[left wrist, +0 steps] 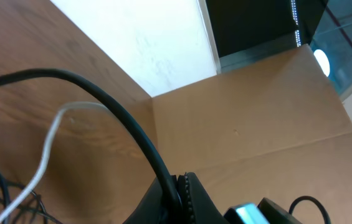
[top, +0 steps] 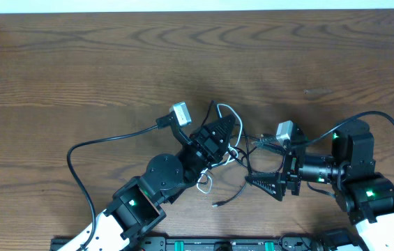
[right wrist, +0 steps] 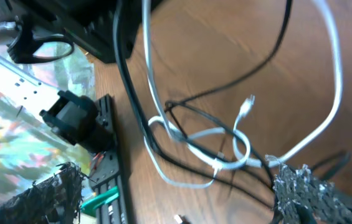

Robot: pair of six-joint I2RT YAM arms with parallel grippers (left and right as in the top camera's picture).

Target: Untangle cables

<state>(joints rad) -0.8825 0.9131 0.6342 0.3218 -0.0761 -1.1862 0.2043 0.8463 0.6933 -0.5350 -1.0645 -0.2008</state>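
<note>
Dark brown wood-grain surface [top: 99,63] fills the overhead view, and we find the tangle of thin flexible cords [top: 235,152], mostly black with one white, hanging in the air above it just below the frame's centre, between the two arms. Reaching up from the lower left, the left tool [top: 230,127] sits at the tangle's upper left edge with its black fingers pressed together. In its own wrist view a black cord [left wrist: 119,118] curves from the left edge down to the fingertips at the bottom of the frame, but we cannot tell whether it is pinched there or only runs beside them. Behind it we see a brown cardboard panel [left wrist: 256,118] and a white wall [left wrist: 138,43]. The thin white cord [top: 229,110] arches in a loop just above that tool in the overhead view. Coming in from the lower right, the right tool [top: 256,162] points toward the left of the frame with its two fingers spread wide, one above the other, and part of the tangle lies in the gap between them. In the right wrist view the rough dark fingers sit in the two lower corners. Between them the white cord winds through small loops, crossed by black cords, and its small plug end [right wrist: 247,106] lies near the middle of the frame. We see nothing gripped by this tool.
</note>
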